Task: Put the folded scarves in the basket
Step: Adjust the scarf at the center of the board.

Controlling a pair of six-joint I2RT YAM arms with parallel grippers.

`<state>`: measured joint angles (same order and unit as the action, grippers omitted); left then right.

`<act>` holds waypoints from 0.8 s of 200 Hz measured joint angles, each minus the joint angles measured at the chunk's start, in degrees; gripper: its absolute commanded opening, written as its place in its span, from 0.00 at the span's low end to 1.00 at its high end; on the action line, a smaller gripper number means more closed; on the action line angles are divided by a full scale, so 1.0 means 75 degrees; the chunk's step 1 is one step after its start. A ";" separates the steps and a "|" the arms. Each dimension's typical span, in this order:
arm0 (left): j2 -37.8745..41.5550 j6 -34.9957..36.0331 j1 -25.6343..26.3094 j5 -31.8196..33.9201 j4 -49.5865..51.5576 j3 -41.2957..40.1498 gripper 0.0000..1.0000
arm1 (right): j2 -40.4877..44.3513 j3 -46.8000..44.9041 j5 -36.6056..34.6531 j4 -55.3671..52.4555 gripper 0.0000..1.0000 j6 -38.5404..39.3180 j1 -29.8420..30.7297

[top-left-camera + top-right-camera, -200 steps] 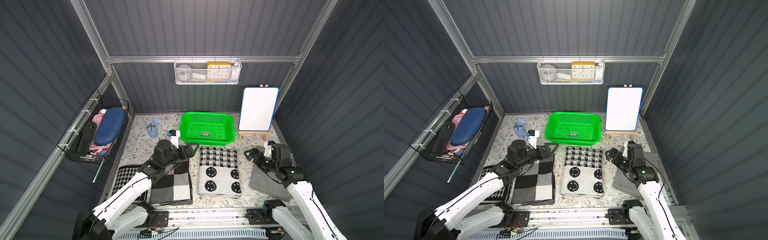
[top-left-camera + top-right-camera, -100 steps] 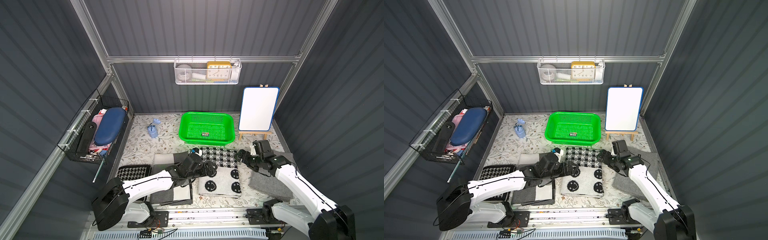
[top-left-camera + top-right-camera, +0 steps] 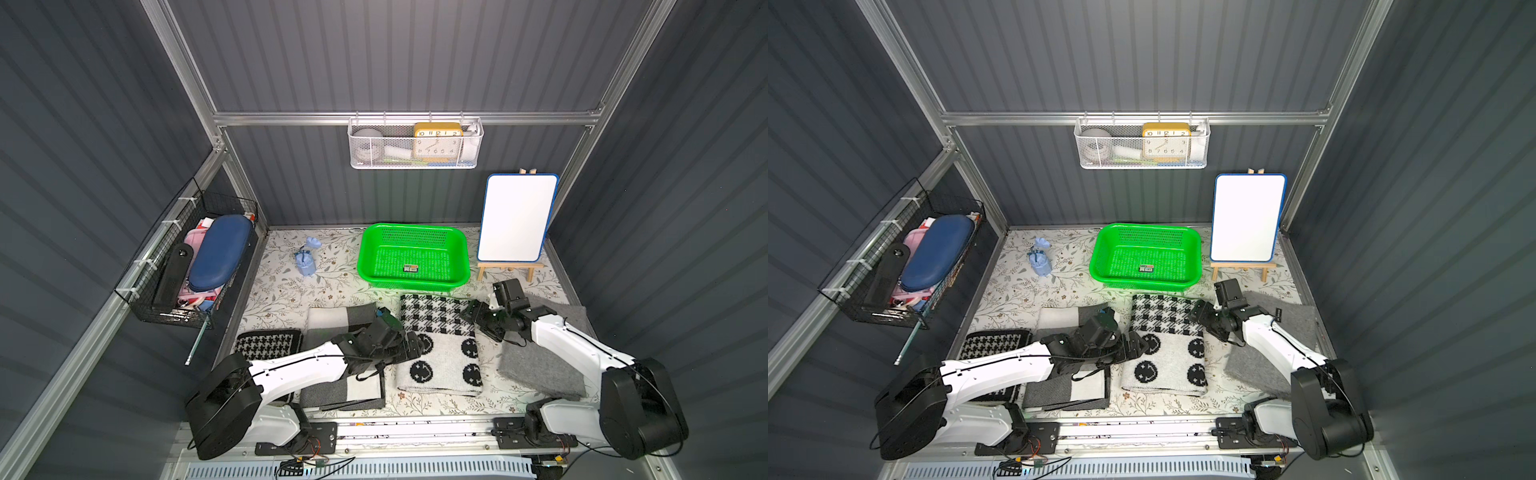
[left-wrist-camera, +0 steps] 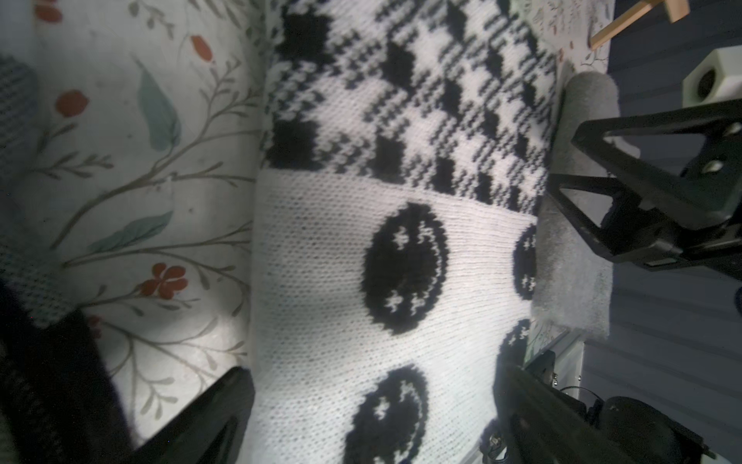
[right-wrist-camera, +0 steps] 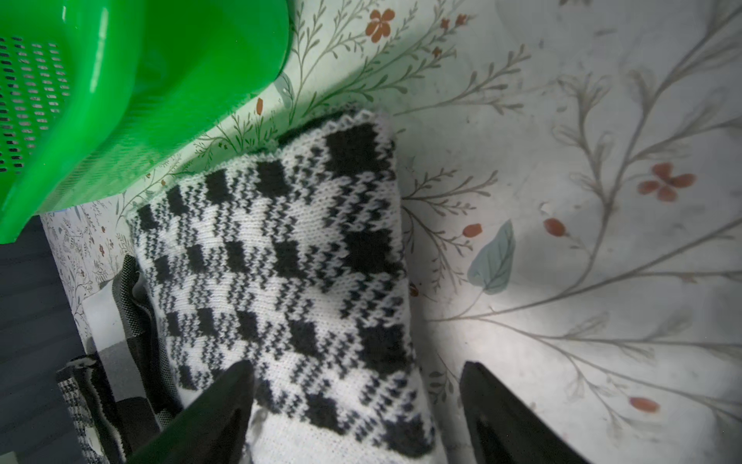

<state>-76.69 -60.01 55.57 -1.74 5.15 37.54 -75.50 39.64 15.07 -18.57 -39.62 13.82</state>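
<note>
Folded scarf [image 3: 446,365], lower centre, is straddled by left gripper [image 4: 371,379] and right gripper [image 5: 355,367], fingers released; basket [image 3: 411,284] is shown above.

Top views high overhead, facing down, wrist cameras close above the scarf [image 4: 341,261] (shared by all)

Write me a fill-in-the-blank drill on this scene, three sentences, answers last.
The folded black-and-white smiley-patterned knitted scarf lies on the floral mat, not yet ____ the bright green perforated plastic basket. The left gripper and right gripper flank it, both with jaws ____. The blue-framed whiteboard stands on a small ____ easel.
Answers: inside; open; wooden.
</note>
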 measured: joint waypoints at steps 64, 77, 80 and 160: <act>-0.0003 -0.0175 0.0000 -0.0425 -0.0087 -0.0557 0.80 | -0.0729 0.0000 0.0044 0.0542 0.74 -0.0090 0.0143; -0.0038 -0.0178 0.0000 -0.0501 -0.0207 -0.0557 0.75 | -0.0854 0.0000 0.0038 0.0595 0.67 -0.0119 0.0143; -0.0052 -0.0198 0.0000 -0.0513 -0.0245 -0.0557 0.73 | -0.0877 0.0000 0.0035 0.0592 0.65 -0.0117 0.0143; -0.1017 -0.0012 -0.0029 -0.0673 -0.0670 -0.0184 0.05 | 0.0204 -0.0437 -0.0495 0.0484 0.00 -0.0297 0.0181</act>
<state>-84.31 -60.10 55.35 -6.79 0.12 36.16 -73.97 36.36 11.35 -14.94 -41.85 15.18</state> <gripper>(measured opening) 0.075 0.040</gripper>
